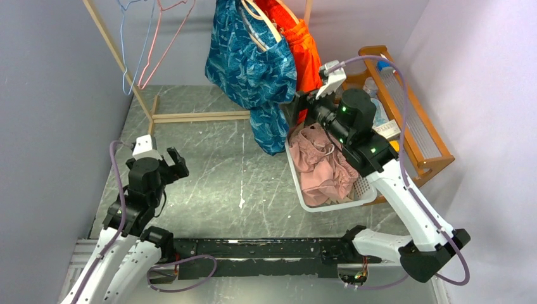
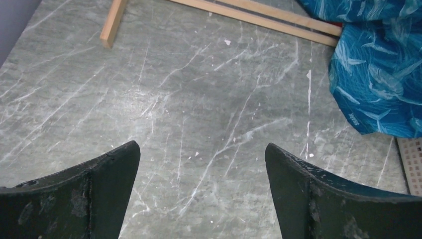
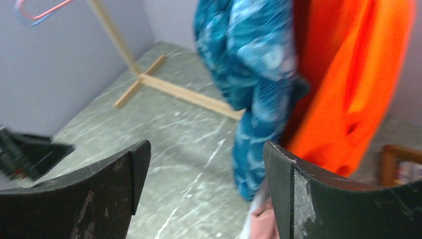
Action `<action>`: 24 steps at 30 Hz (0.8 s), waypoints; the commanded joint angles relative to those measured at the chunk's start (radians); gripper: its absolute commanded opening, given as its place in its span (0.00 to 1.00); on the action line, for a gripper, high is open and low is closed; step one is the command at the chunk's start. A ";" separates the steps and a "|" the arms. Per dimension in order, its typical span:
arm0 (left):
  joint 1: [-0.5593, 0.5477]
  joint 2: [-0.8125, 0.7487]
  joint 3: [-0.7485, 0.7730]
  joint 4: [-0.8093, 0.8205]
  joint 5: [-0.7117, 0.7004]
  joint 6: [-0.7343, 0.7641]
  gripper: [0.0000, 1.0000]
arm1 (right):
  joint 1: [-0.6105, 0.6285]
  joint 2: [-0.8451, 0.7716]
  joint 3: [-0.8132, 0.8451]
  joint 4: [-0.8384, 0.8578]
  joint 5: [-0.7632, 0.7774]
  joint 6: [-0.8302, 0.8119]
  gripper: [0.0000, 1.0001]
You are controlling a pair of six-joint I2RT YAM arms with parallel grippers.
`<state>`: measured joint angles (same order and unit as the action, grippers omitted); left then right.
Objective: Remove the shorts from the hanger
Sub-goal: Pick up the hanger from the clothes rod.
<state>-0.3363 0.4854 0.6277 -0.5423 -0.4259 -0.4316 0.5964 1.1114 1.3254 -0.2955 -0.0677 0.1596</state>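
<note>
Blue leaf-patterned shorts (image 1: 252,66) and bright orange shorts (image 1: 305,54) hang on hangers from the wooden rack at the back. Dusty pink shorts (image 1: 322,166) lie in the white basket (image 1: 303,194). Tan shorts are not visible. My right gripper (image 1: 296,109) is open and empty, raised above the basket's far end beside the hanging shorts. Its wrist view shows the blue shorts (image 3: 251,74), the orange shorts (image 3: 356,74) and a bit of pink (image 3: 259,224). My left gripper (image 1: 176,162) is open and empty over the bare table, far left; blue shorts (image 2: 378,74) show in its wrist view.
Two bare wire hangers, blue and pink (image 1: 149,44), hang at the rack's left end. The rack's wooden foot (image 1: 196,116) lies across the table's back. A wooden crate (image 1: 411,114) stands right of the basket. Walls close both sides.
</note>
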 commanded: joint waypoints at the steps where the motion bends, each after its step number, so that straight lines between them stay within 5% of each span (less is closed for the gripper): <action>1: 0.008 0.039 0.038 0.013 0.039 0.018 1.00 | 0.003 0.078 0.109 -0.037 0.185 -0.137 0.88; 8: 0.008 0.005 0.096 -0.061 -0.067 0.011 0.99 | -0.006 0.301 0.422 -0.157 0.146 -0.147 0.87; 13: 0.008 -0.081 0.031 0.037 -0.020 0.037 0.99 | -0.008 0.359 0.480 -0.138 0.222 -0.172 0.84; 24: 0.008 0.038 0.058 0.013 -0.010 0.038 0.99 | -0.022 0.469 0.553 -0.085 0.061 -0.212 0.66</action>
<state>-0.3355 0.4778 0.6754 -0.5461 -0.4515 -0.4061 0.5816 1.5524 1.8530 -0.4202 0.0277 -0.0292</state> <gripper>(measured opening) 0.994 0.679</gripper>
